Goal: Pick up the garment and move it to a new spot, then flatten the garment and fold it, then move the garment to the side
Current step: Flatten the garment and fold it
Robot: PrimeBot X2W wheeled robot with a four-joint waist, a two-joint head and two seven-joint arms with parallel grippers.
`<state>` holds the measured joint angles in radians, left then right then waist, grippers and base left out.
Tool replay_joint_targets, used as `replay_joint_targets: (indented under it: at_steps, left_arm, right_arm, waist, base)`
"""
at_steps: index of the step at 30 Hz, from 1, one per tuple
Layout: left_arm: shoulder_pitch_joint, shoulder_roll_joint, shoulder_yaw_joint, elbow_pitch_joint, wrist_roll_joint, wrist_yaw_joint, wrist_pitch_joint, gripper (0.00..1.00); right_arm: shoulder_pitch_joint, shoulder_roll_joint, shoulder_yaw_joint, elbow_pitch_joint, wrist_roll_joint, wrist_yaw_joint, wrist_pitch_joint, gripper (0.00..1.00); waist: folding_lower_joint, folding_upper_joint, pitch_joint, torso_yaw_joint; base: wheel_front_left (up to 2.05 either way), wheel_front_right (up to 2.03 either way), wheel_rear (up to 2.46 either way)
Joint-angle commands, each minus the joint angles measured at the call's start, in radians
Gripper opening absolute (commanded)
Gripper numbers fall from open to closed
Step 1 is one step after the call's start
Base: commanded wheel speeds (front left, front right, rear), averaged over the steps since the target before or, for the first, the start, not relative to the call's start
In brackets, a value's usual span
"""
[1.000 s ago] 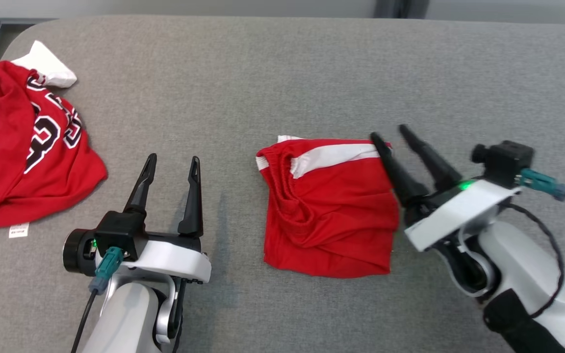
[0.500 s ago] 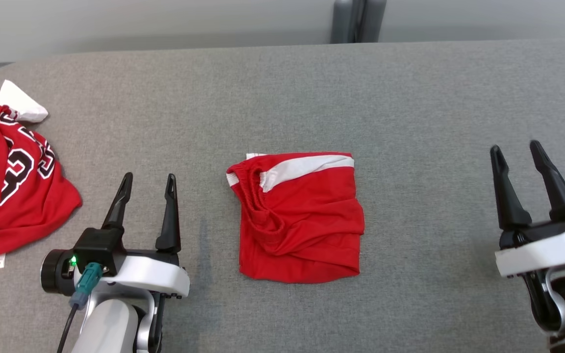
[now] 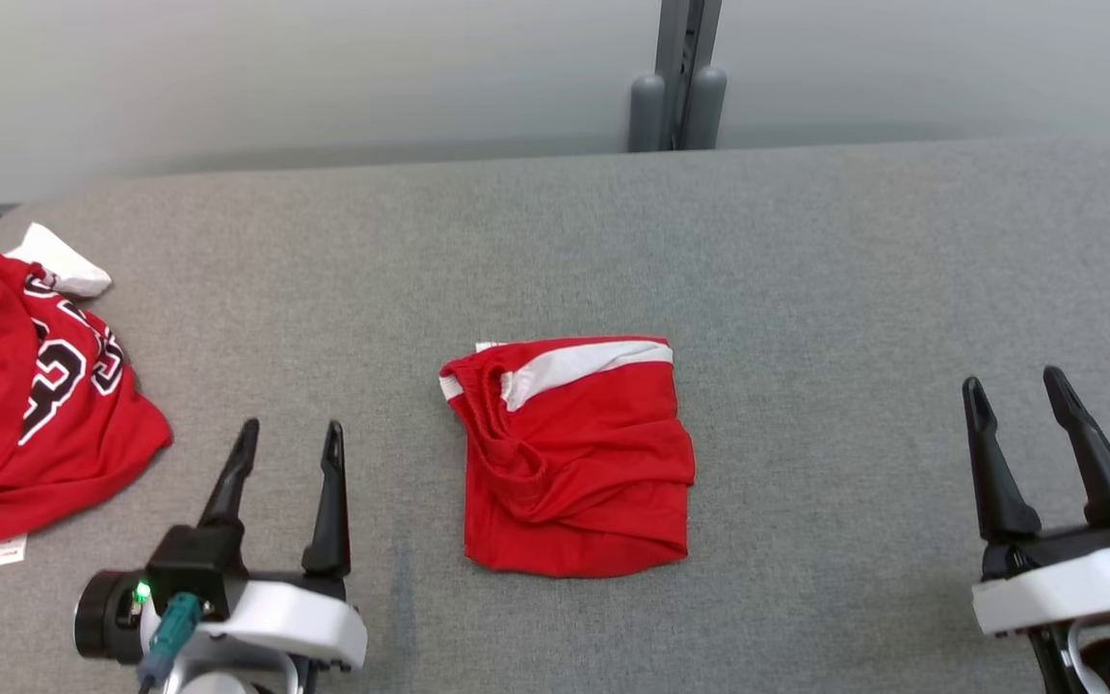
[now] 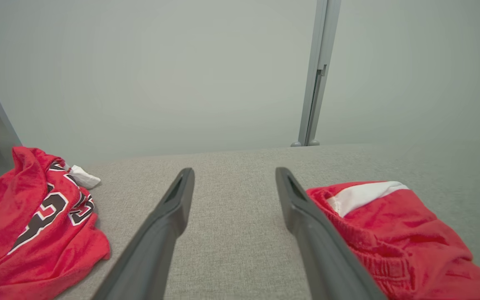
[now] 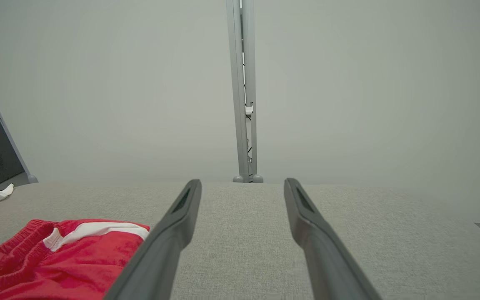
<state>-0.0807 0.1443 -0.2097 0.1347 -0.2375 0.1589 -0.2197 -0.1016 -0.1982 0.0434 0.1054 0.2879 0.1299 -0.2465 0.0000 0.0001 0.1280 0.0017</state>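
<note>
The garment point(image 3: 574, 463) is a pair of red shorts with a white stripe, folded into a rough square at the middle of the grey table point(image 3: 834, 280). My left gripper point(image 3: 290, 429) stands open at the lower left, apart from the garment's left edge. At the lower right my right gripper point(image 3: 1013, 381) is open as well, well clear of the garment. In the left wrist view the garment point(image 4: 394, 233) lies just right of the open left gripper point(image 4: 235, 171). In the right wrist view the garment point(image 5: 69, 258) lies left of the open right gripper point(image 5: 243, 181).
A crumpled red jersey point(image 3: 25, 405) with black numbers lies at the table's left edge, a white cloth point(image 3: 64, 265) beside it. A grey post point(image 3: 675, 77) stands behind the table against the pale wall. Bare grey table stretches right of the shorts.
My right gripper has pulled away from the garment's right edge to the lower right. The head camera has tilted up, so the whole picture has shifted down.
</note>
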Motion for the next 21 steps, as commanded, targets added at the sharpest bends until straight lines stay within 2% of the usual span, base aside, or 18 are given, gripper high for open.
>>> replay_joint_targets:
  at_steps: [1, 12, 21]
  left_arm:
    - [0.027, 0.009, -0.004, -0.016, 0.007, 0.005, 0.007, 1.0]
    - [0.134, 0.03, -0.022, -0.063, -0.006, 0.011, 0.056, 1.0]
    - [0.156, 0.04, -0.017, -0.086, -0.02, 0.022, 0.075, 1.0]
  right_arm:
    - [0.029, 0.004, -0.014, -0.013, -0.016, 0.002, 0.01, 1.0]
    - [0.135, 0.031, -0.049, -0.065, -0.054, 0.002, 0.074, 1.0]
    - [0.169, 0.045, -0.063, -0.105, -0.07, 0.002, 0.102, 1.0]
  waist:
    - [0.0, -0.0001, -0.029, 0.002]
    - [0.0, -0.0001, -0.114, 0.003]
    - [0.0, -0.0001, -0.128, 0.005]
  base:
    - [0.0, 0.0, 0.0]
    - [0.0, 0.0, 0.0]
    - [0.0, 0.0, 0.0]
